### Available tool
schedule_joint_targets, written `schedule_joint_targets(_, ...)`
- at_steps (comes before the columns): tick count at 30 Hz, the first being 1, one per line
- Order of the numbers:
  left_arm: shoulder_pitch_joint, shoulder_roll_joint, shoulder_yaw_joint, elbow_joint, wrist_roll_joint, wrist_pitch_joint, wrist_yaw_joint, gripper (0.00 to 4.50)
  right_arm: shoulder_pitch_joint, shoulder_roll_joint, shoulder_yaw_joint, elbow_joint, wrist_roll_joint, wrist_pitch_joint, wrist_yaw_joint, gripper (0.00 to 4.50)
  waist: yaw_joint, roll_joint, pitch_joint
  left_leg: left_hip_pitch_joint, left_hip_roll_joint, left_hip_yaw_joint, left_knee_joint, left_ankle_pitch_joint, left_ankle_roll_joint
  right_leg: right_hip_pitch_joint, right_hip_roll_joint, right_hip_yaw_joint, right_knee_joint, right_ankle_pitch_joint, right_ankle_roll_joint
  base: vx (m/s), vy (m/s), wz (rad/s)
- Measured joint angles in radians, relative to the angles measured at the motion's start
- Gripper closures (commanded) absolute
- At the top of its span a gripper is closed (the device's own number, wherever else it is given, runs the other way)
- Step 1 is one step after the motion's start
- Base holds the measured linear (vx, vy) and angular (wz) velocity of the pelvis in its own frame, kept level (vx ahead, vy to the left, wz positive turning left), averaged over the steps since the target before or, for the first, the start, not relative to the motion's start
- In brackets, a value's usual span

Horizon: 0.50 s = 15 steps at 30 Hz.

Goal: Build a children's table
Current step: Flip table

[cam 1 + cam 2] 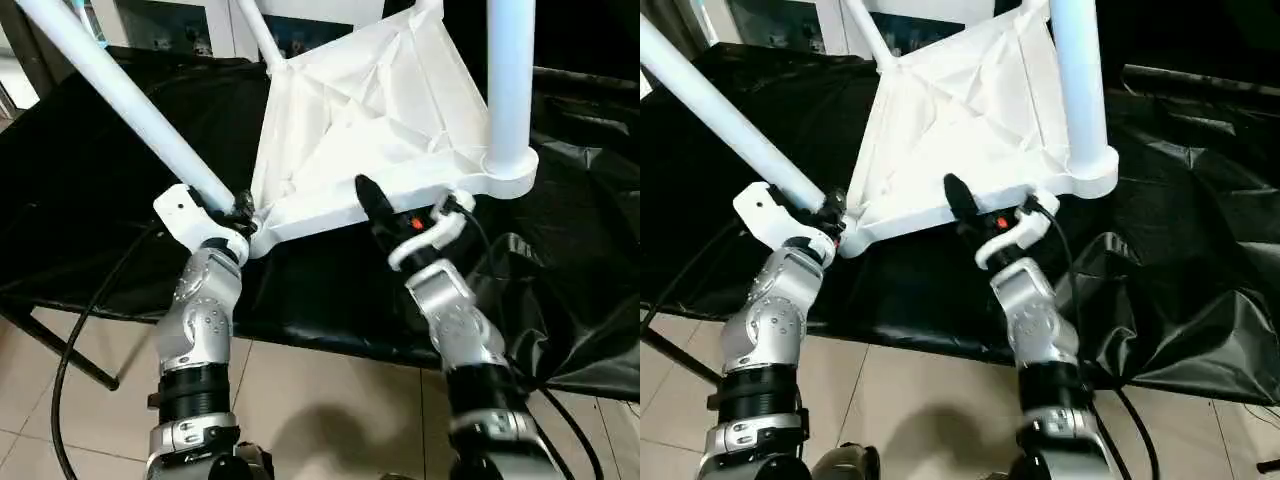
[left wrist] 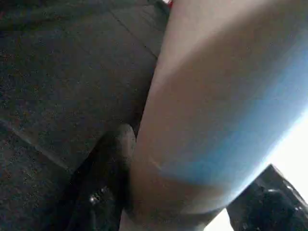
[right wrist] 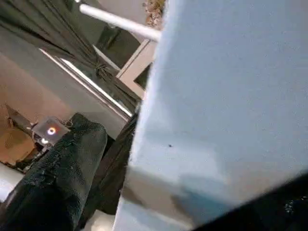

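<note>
A black cloth [image 1: 90,180] covers the work surface, and on it the white table top [image 1: 370,120] lies underside up, its X ribs showing. Three legs rise from it: one upright in the near right corner socket [image 1: 510,80], one leaning away from the near left corner [image 1: 120,95], one at the far corner [image 1: 258,32]. The left gripper [image 1: 238,208] sits at the base of the leaning leg, its fingers [image 2: 108,163] clamped around it. The right gripper [image 1: 385,215] stands wide apart against the top's near edge, holding nothing.
</note>
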Motion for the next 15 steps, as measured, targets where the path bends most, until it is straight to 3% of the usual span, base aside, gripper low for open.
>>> schedule_joint_targets(7, 0.016, -0.005, -0.044, -0.018, 0.022, 0.009, 0.001, 2.12, -0.088, 0.0, -0.078, 0.167, 0.033, -0.031, -0.064, 0.0, 0.0, 0.0, 0.0, -0.001, 0.0, 0.001, 0.0, 0.001, 0.001, -0.001, 0.0, 0.0, 0.001, 0.001, 0.0, 0.0, 0.0, 0.0)
schedule_joint_targets(8, 0.021, -0.005, -0.052, -0.022, 0.023, 0.009, 0.001, 2.12, -0.097, -0.001, -0.094, 0.186, 0.043, -0.04, -0.073, 0.29, 0.0, 0.0, 0.0, -0.001, 0.0, 0.001, 0.0, 0.001, 0.002, -0.001, 0.0, 0.0, 0.001, 0.001, 0.001, 0.0, 0.0, 0.0)
schedule_joint_targets(15, 0.028, -0.004, -0.068, -0.035, 0.033, 0.018, 0.002, 2.12, -0.157, -0.007, -0.17, 0.277, 0.087, -0.071, -0.083, 0.83, 0.0, 0.0, 0.0, -0.002, 0.0, 0.001, 0.001, 0.001, 0.002, -0.002, 0.0, 0.0, 0.001, 0.001, 0.001, 0.0, 0.0, 0.0)
